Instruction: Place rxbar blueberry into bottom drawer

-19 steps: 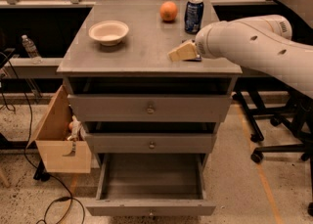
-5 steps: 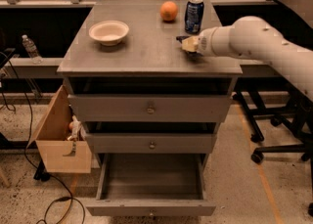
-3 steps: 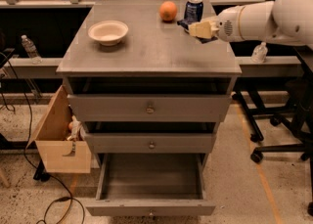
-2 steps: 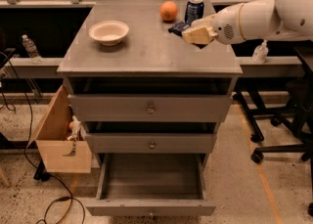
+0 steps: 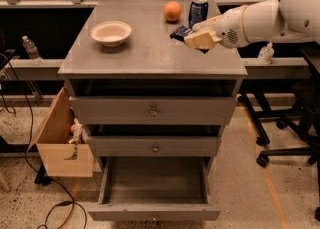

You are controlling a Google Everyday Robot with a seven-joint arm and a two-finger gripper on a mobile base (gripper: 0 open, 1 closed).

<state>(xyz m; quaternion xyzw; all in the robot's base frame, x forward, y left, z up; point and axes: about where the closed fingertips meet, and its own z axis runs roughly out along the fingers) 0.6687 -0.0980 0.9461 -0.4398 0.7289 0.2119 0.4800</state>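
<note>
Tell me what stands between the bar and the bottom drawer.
The gripper holds the bar over the cabinet top, so the top and upper drawers lie below it. The bottom drawer is pulled out further; nothing visible blocks it from the front.

We read no lettering on the upright blue soda can (image 5: 199,9) or the dark-blue foil-wrapped rxbar blueberry (image 5: 178,32) pinched by the cream gripper (image 5: 190,37) above the grey cabinet top (image 5: 140,50).
</note>
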